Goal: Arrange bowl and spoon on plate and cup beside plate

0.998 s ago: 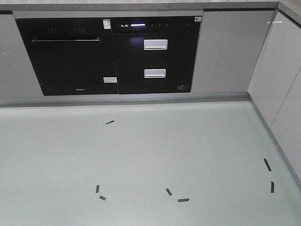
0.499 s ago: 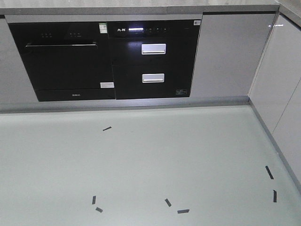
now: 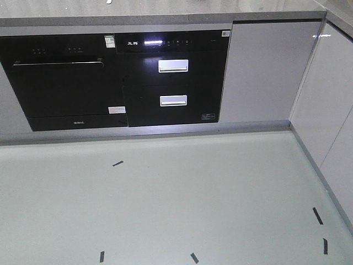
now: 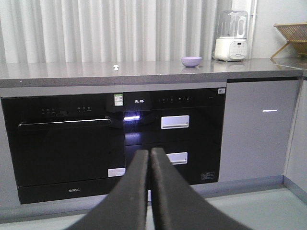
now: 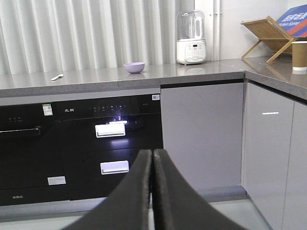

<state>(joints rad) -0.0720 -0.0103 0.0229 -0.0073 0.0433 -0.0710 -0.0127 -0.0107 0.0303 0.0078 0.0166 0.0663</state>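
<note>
Just one each: bowl, spoon, cup

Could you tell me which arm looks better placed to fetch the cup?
Probably the right: the cup stands on the side counter at the right edge of its wrist view; the left view misses it. Both the right gripper and left gripper are shut.

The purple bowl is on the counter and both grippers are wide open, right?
Not quite. The bowl does sit on the counter, but the left gripper and right gripper are shut tight, as both wrist views show.
</note>
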